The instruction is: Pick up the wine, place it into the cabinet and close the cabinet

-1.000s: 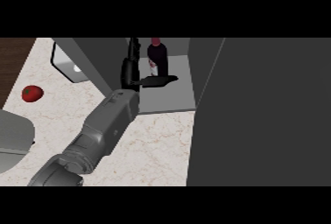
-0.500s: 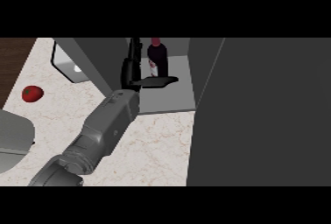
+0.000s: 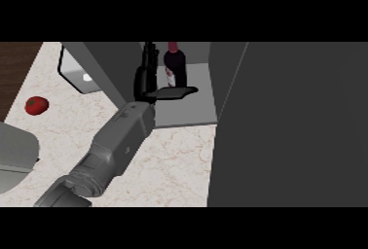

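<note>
L hand (image 3: 146,78) open, thumb spread, holds nothing: wine (image 3: 173,65) stands upright w/o support on cabinet (image 3: 185,111) shelf; door (image 3: 287,121) unshut.

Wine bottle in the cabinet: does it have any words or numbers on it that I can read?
No text can be read.
The wine bottle has a pale label with red marks on it, but it is too blurred to read.
Nothing else in the head view shows any writing, numbers or signs.
</note>
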Available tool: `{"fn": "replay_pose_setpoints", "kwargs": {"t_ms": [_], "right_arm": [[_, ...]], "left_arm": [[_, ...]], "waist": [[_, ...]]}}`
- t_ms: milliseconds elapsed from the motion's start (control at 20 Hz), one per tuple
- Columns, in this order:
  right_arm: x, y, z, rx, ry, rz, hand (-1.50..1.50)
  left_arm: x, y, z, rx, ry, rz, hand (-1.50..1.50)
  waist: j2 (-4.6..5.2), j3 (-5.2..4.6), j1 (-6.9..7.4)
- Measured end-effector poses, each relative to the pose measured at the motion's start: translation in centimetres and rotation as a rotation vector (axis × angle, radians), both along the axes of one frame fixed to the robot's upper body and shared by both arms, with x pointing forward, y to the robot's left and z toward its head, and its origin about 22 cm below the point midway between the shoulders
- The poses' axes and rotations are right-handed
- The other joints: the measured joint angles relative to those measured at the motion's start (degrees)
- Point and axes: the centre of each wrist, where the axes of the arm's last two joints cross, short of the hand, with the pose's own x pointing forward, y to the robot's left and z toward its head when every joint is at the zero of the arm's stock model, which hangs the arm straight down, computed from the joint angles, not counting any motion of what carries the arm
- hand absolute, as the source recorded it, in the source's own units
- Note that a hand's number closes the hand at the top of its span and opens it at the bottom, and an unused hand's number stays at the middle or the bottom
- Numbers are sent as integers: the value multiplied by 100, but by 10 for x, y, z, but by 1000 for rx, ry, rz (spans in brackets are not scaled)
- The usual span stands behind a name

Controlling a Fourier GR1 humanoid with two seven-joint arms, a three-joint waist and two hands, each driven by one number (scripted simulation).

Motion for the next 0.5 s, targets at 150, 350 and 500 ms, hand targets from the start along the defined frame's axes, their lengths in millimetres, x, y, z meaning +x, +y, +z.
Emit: {"fn": "replay_pose_setpoints", "kwargs": {"t_ms": [150, 350, 500], "right_arm": [[-1, -1, -1, 1, 16, -7, -150], [1, -2, 1, -3, 8, -19, -150], [-1, -4, -2, -2, 13, -26, -150]], "left_arm": [[-3, -1, -3, -8, 6, -14, -150], [-17, 0, -17, -23, 26, -9, -150], [-34, -4, -30, -27, 42, -6, -150]], "waist": [[-28, -2, 27], [-55, 4, 83], [-69, 5, 153]]}}
